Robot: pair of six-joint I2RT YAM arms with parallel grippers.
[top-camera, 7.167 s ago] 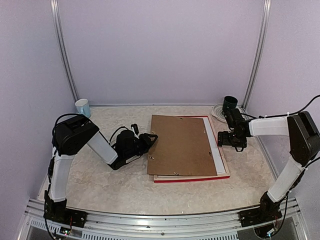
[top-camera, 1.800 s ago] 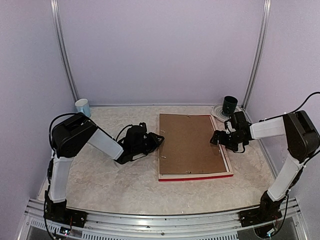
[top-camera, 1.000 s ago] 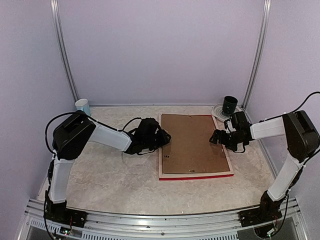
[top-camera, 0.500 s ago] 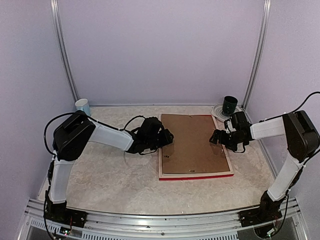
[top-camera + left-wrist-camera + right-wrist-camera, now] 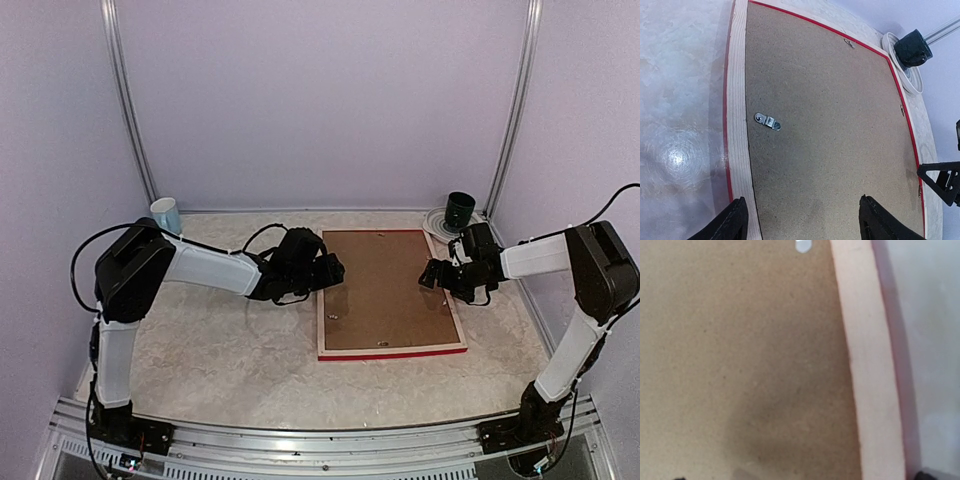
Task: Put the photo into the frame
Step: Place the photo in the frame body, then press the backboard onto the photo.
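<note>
The frame (image 5: 322,332) lies face down mid-table, pale wood back up, red edges showing. A plain brown backing board (image 5: 385,290) sits inside its rails and covers the opening. The photo is hidden. My left gripper (image 5: 337,272) hangs over the frame's left rail near the far corner. In the left wrist view it (image 5: 802,227) is open, with only the board (image 5: 830,125) and rail (image 5: 737,100) beneath. My right gripper (image 5: 432,276) is over the right rail (image 5: 865,365), open, its tips just at that view's bottom corners.
A dark green cup (image 5: 460,210) stands on a white dish (image 5: 436,224) at the back right, close to the right arm. A light blue cup (image 5: 166,214) stands at the back left. Small metal turn clips (image 5: 767,121) sit on the board's edges. Enclosure walls close in all round.
The board, earlier askew, now lies square in the frame. Over the last second my left gripper slid toward the frame's far-left corner and opened wider. The right arm stayed put.
</note>
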